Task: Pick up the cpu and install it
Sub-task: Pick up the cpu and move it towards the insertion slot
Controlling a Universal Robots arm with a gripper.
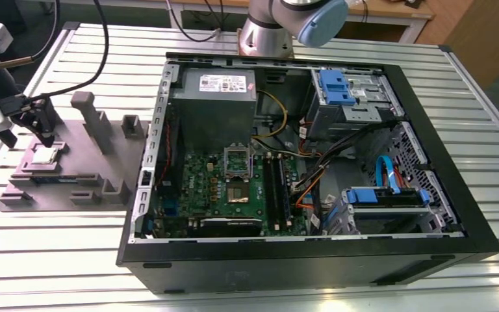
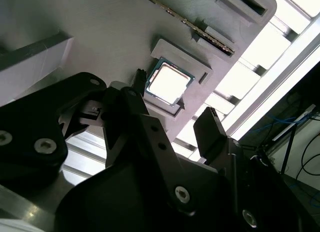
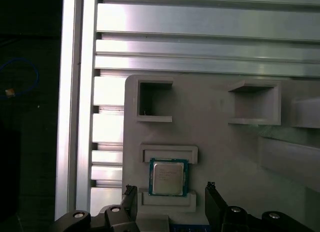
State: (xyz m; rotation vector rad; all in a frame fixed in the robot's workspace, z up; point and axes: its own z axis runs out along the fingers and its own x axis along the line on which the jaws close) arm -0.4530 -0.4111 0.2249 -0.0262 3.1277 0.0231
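The cpu (image 3: pixel 169 176) lies flat, metal lid up, in a shallow recess of a grey fixture plate (image 3: pixel 215 137), framed by two raised lips on opposite sides. The chip is square, so it has no long axis; its edges run parallel to the plate's edges. It sits close to the plate's outer edge, the one facing away from the computer case (image 1: pixel 319 260).

In the first wrist view a thin green rim shows around the lid. In the second wrist view the lid (image 2: pixel 169 84) is washed out by glare, and a long thin board (image 2: pixel 200 29) stands edge-on in a slot of the plate.

In the exterior view the plate (image 1: pixel 85 162) rests on the slatted bench (image 1: pixel 59 260) near the bench edge at the exterior view's left, beside the open case. Inside the case are the motherboard (image 1: pixel 206 188) and its socket (image 1: pixel 236 159), well apart from the chip (image 1: pixel 46 155).

The gripper (image 3: pixel 171 192) is over the chip with its fingers spread, one to either side, holding nothing. Neither finger visibly touches the chip. The second wrist view shows the same straddle (image 2: pixel 175 99), and the exterior view places the gripper (image 1: pixel 28 138) just over the plate.
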